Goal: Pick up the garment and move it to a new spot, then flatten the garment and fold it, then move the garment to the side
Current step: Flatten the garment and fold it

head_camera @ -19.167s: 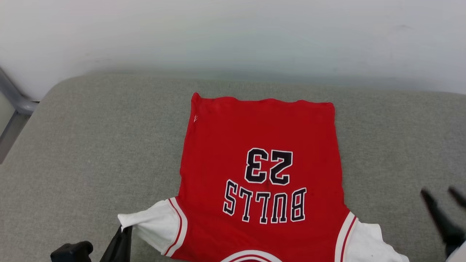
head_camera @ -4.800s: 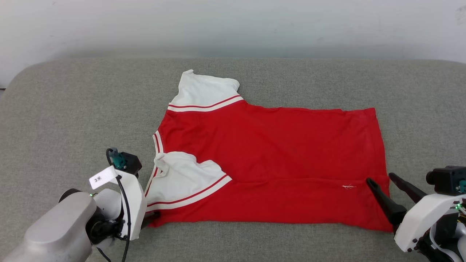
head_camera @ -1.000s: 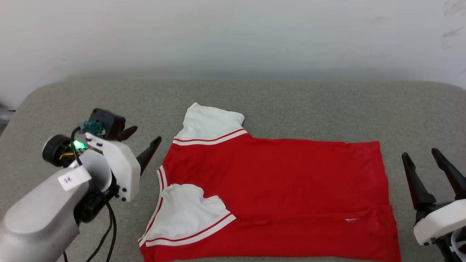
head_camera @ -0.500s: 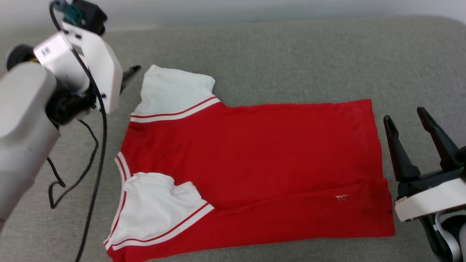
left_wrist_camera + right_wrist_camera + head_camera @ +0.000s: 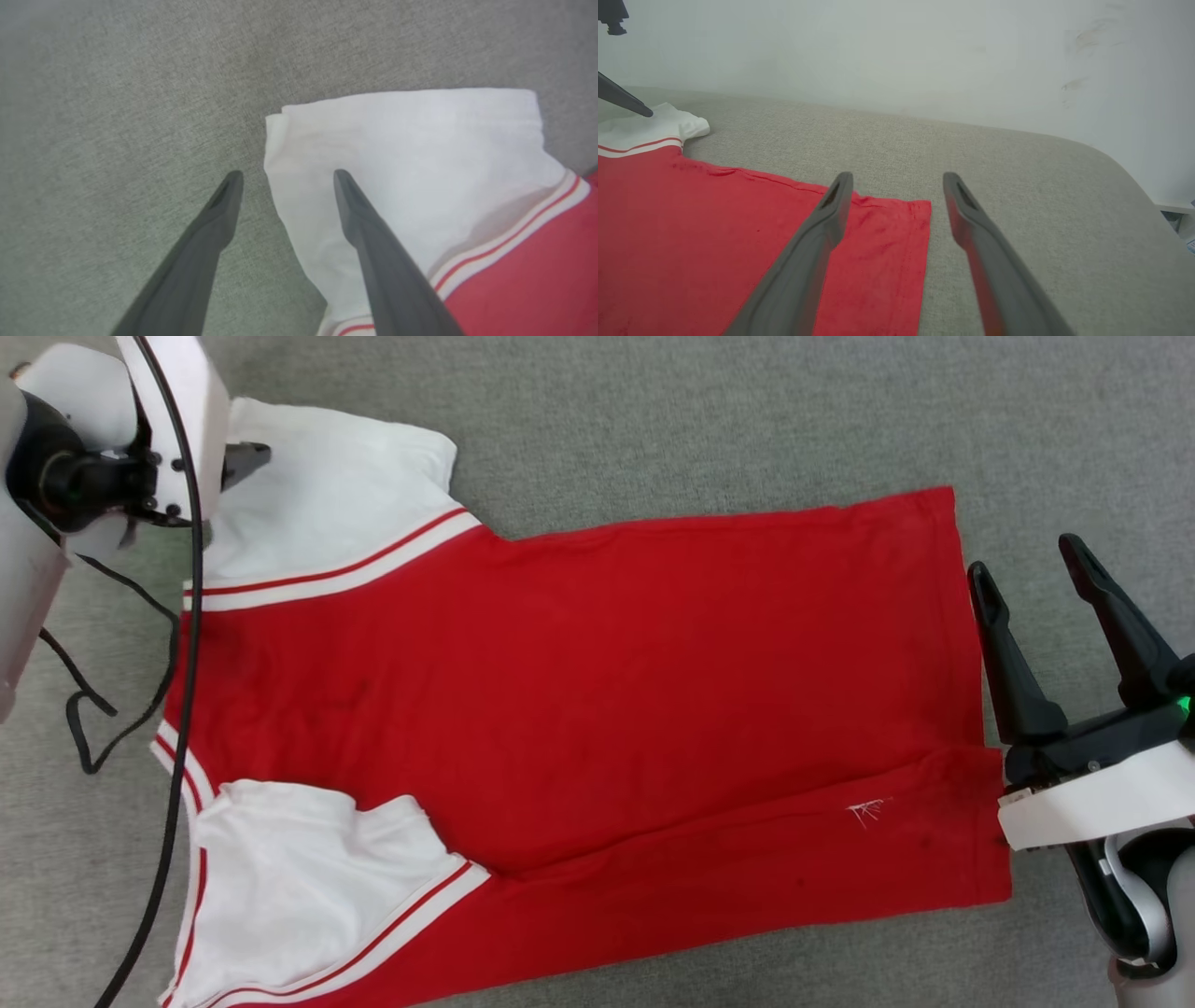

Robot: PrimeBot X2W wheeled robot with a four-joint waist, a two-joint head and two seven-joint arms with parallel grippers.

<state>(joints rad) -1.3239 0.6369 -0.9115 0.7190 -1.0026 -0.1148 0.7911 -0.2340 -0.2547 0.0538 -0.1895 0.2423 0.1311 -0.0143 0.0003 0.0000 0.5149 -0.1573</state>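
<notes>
Garment [image 5: 579, 709], soft red jersey, flat on grey woven cushion [image 5: 653, 411], near edge folded inward, my left gripper [image 5: 288, 173] spread wide, straddling far sleeve [image 5: 327, 513] edge, beside it a moment ago, my right gripper [image 5: 899, 176] wide, empty, by hem [image 5: 962, 644] as before.

The left gripper [image 5: 285, 184] stands wide open, its two dark fingers [image 5: 369, 242] spread in a V and angled downward, gripping nothing. Its white wrist housing [image 5: 177, 420] sits right behind the jaws, and a black cable [image 5: 179, 709] hangs from it. The right gripper [image 5: 1024, 565] is equally spread and empty, pointing forward and low. Its white wrist [image 5: 1102, 798] lies directly behind the jaws, with a green light [image 5: 1184, 705] beside it.
</notes>
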